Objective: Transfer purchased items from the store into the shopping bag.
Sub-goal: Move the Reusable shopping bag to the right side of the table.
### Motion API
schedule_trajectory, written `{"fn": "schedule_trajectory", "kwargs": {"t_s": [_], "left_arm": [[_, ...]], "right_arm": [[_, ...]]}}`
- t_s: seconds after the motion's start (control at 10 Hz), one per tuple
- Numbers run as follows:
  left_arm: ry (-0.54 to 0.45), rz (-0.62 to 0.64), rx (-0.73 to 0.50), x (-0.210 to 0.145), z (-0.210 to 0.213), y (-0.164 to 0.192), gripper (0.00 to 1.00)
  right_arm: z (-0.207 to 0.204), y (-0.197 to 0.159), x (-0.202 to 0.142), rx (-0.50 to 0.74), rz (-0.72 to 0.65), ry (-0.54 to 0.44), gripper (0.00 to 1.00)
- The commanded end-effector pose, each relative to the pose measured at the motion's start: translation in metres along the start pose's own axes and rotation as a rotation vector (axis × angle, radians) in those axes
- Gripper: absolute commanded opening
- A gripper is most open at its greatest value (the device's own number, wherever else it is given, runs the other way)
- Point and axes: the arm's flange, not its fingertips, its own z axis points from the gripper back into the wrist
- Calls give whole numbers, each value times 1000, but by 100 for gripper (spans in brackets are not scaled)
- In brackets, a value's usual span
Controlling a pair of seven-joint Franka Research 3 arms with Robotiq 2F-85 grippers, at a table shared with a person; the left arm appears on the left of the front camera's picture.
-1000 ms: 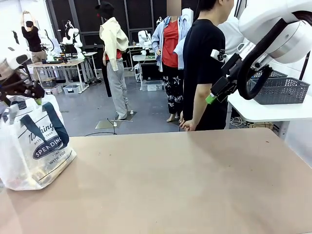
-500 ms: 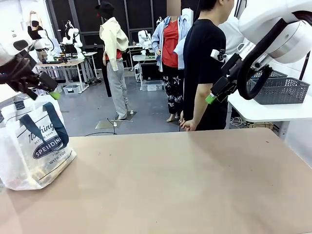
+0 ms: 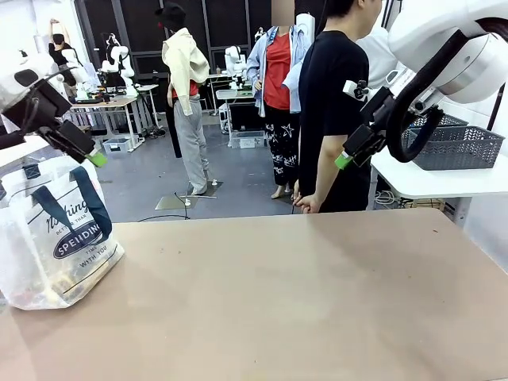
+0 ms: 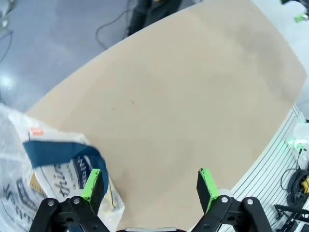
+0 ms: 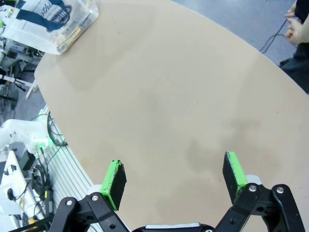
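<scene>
Both pincers gape empty: left pincer (image 3: pixel 94 157) just above the shopping bag (image 3: pixel 55 238), right pincer (image 3: pixel 343 161) well apart.

A glossy grey floor (image 3: pixel 151 186) is seen beyond a tan tabletop (image 3: pixel 302 302), backed by dark window panels (image 3: pixel 143 24) and distant worktables (image 3: pixel 103 103).

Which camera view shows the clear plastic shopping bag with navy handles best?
The front view: the clear plastic shopping bag stands whole, with handles and oval logo readable. The left wrist view shows a cropped part from above; the right wrist view shows it small at a corner.
</scene>
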Motion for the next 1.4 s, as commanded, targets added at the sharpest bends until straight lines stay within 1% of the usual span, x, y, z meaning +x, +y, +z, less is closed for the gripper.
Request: {"fn": "schedule_trajectory", "kwargs": {"t_s": [0.0, 0.1, 0.2, 0.4, 0.5, 0.6, 1.3], "left_arm": [[-80, -63, -112, 10, -3, 10, 100], [-130, -87, -158, 15, -6, 10, 100], [-158, -94, -184, 17, -7, 10, 100], [-188, -111, -175, 21, -13, 9, 100], [-168, -97, -113, 19, -15, 6, 100], [-172, -89, -158, 20, -11, 2, 100], [-172, -89, -158, 20, -11, 2, 100]], "right_arm": [[0, 2, 2, 0, -20, 0, 100], [0, 2, 2, 0, -20, 0, 100], [0, 2, 2, 0, -20, 0, 100], [0, 2, 2, 0, -20, 0, 100], [0, 2, 2, 0, -20, 0, 100], [0, 2, 2, 0, -20, 0, 100], [0, 2, 2, 0, -20, 0, 100]]}}
